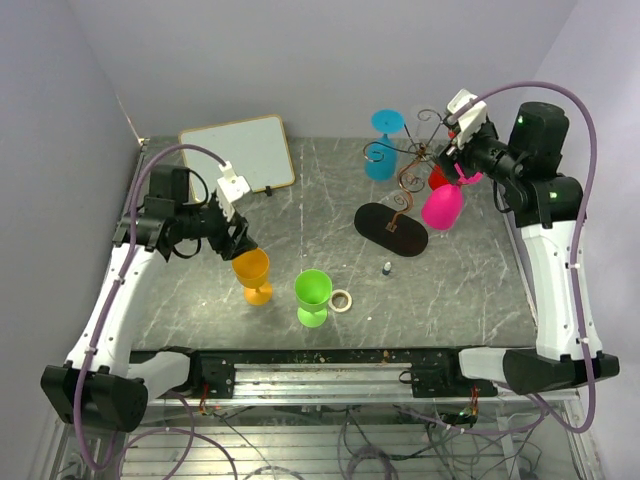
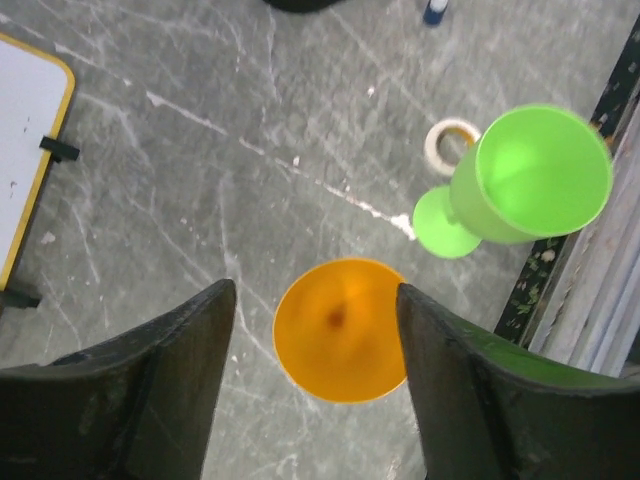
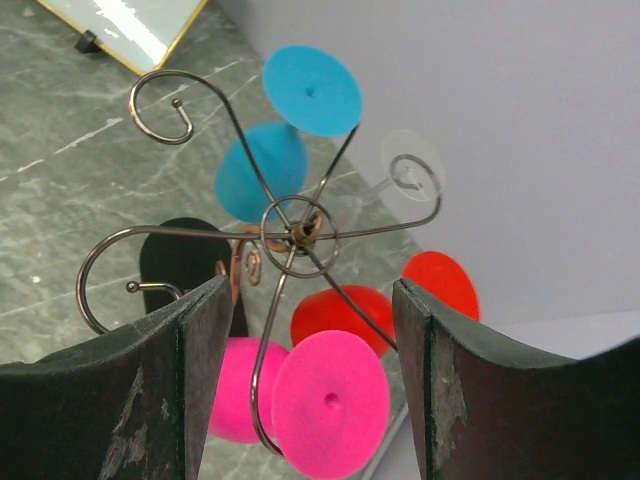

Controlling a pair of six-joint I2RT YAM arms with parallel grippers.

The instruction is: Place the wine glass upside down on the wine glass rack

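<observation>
We find the wine glass rack standing upright on the right half of the table, its black oval base flat on the surface and its curled wire arms spreading from the central stem. The right gripper is up at the rack with its jaws released. Its fingers stand apart and the round foot of the pink wine glass shows between them, with clear space on the left side. That glass is inverted, bowl down and foot up, at the rack's right side. A wire arm curves along the edge of its foot, but we cannot tell whether the foot bears on the hook. A blue wine glass and a red wine glass also hang bowl down from the arms, and the wrist view shows the faint foot of a clear glass. On the left half of the table, the left gripper is likewise released. Its fingers are just short of the rim of the orange wine glass, which stands upright on the table. A green wine glass stands upright just right of it, with a roll of tape lying beside it. A whiteboard lies at the far left, and a small blue-topped object, which we cannot identify, stands near the rack's base.
</observation>
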